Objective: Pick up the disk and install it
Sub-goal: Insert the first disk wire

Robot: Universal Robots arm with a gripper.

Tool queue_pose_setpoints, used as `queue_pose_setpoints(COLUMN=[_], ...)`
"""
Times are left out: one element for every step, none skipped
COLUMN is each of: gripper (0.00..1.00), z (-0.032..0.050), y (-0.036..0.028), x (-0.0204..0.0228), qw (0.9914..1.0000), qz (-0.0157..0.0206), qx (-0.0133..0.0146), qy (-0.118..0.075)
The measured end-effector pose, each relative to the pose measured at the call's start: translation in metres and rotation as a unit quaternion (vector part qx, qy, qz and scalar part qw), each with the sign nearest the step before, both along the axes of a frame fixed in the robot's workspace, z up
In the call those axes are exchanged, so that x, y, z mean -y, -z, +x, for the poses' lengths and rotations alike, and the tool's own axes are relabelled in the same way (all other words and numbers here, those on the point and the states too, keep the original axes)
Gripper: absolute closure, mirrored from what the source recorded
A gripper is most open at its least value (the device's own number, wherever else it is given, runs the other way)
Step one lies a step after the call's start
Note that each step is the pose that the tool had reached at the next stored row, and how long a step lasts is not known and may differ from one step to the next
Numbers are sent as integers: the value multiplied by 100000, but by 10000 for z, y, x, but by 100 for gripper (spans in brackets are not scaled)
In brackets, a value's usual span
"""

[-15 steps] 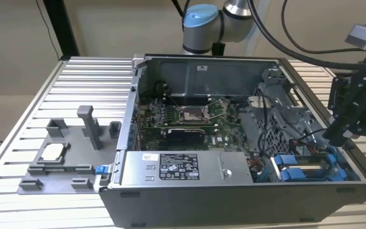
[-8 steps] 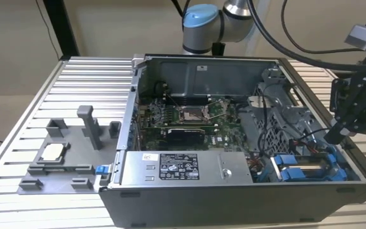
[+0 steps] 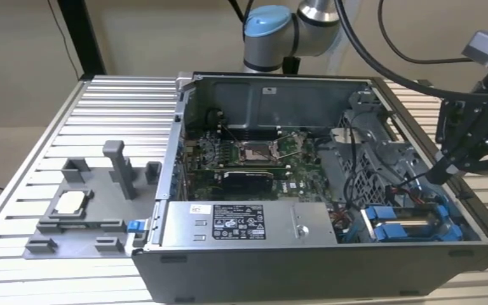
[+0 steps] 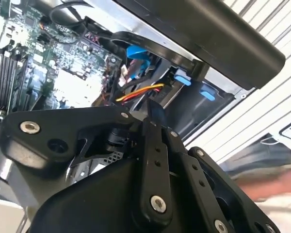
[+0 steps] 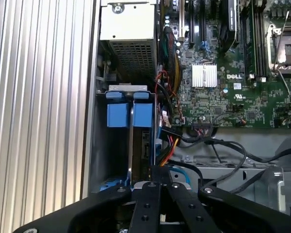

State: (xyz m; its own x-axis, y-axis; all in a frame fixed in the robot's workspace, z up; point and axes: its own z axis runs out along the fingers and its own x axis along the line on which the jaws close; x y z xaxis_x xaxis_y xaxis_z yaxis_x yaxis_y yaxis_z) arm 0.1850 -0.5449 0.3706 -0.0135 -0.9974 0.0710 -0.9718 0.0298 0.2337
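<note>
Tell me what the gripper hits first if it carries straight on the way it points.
Most likely the blue-framed disk, seated in the drive bay right ahead of the gripper. Depth is unclear; the cables beside it lie close.

End effector [image 3: 444, 170] near disk [image 3: 406, 223] (blue-framed).

arm: silver-grey jointed robot arm with blue caps [image 3: 271, 28], upright at the back of the exterior view | gripper: black two-finger metal gripper [image 3: 445, 170] at the exterior view's right, tilted, pointing down | fingertips [image 5: 157, 174] [image 4: 154, 116]: pressed together in both wrist views
</note>
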Motion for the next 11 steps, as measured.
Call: queue_pose_setpoints(gripper=[100, 100, 100, 100, 100, 100, 100, 100, 100, 100, 100], z=[3, 11, 19, 27, 34, 39, 42, 47, 51, 55, 58], y=[-2, -8, -11, -14, -22, -33, -47, -61, -79, -94, -105], x=[0, 0, 4, 13, 25, 42, 60, 79, 102, 125, 147], qw=[100000, 99998, 99996, 99994, 99993, 99991, 99990, 99989, 99988, 99986, 99984], qz=[6, -3, 2, 25, 77, 161, 216, 278, 334, 361, 387], qx=[-307, -666, -935, -1084, -1204, -1302, -1375, -1448, -1535, -1622, -1726], qy=[6, 5, 8, 7, 6, 4, 10, 8, 4, 5, 3])
